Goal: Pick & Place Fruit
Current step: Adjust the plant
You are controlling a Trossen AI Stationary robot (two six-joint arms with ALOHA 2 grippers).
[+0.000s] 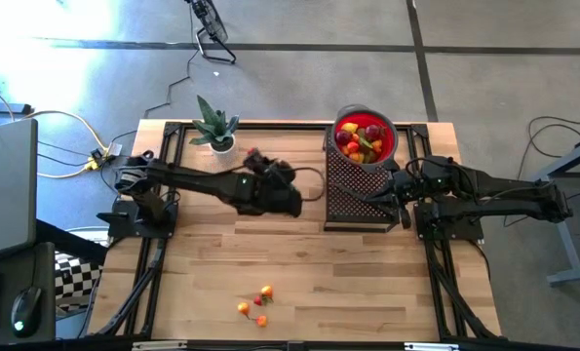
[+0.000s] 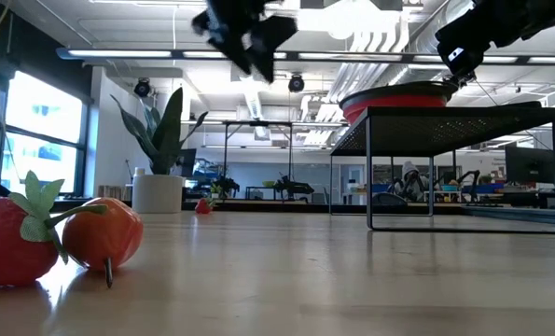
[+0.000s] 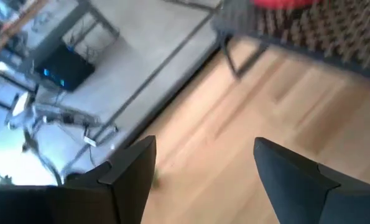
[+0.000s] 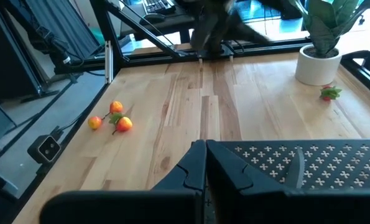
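1. Over the middle of the desk (image 1: 367,292), the left claw (image 1: 288,200) hangs in the air with its jaws standing wide and nothing between them; in its wrist view bare wood, the floor and the mesh stand's edge show past the fingers (image 3: 132,168).
2. Loose fruit (image 1: 255,307) lies in a small cluster near the desk's front edge, well apart from that claw, toward the front and slightly to the robot's left. One more red piece (image 4: 329,93) sits just beside the potted plant (image 1: 214,127) at the back.
3. Remaining fruit already fills the red bowl (image 1: 366,136), which rests on the black mesh stand (image 1: 353,195) at back right.
4. Right claw (image 1: 395,200) is closed, empty, parked at the stand's near edge.
5. Judgement: the left arm is nearer the front cluster; the coming move needs it to travel forward and then down. The pieces are roundish, so no long axis governs the approach.
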